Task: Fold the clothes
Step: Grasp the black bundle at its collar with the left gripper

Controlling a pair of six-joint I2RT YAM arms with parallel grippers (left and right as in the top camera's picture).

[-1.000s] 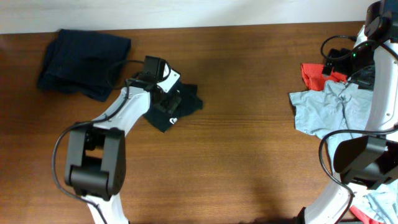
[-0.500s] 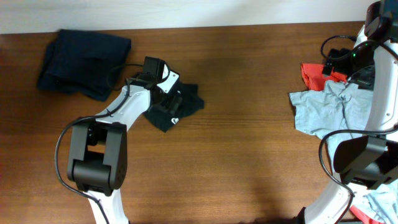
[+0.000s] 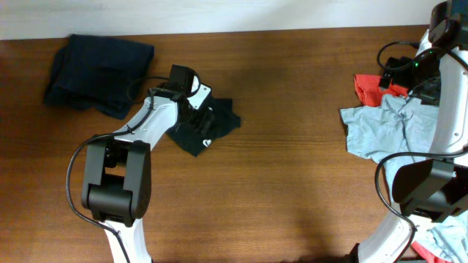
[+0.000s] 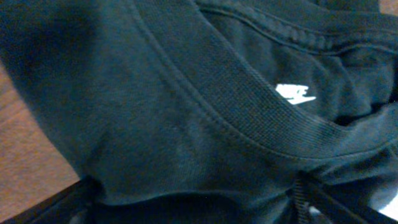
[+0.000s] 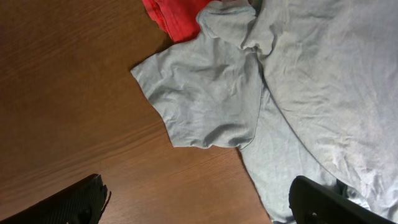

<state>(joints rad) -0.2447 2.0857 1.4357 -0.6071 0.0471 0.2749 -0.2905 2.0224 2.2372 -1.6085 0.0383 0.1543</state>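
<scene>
Black shirt (image 3: pixel 208 126) is lying crumpled under the left gripper (image 4: pixel 189 198), jaws standing wide and empty; likely best closing on the ribbed collar (image 4: pixel 249 121) at 2 o'clock.

We see a table (image 3: pixel 292 183) of warm reddish-brown wood, with a fine darker grain running along its length. The black T-shirt (image 3: pixel 221 120) is plain black, its ribbed collar the same shade, except for a small white print (image 4: pixel 295 93) by that collar. The dark navy shirt (image 3: pixel 99 66) is plain too, close to black in its creases. Across the table we find a red-orange shirt (image 3: pixel 365 86) and a light blue-grey shirt (image 3: pixel 387 131), both without any pattern. The left arm (image 3: pixel 142 126) and the right arm (image 3: pixel 450 109) have white shells and black joints.
</scene>
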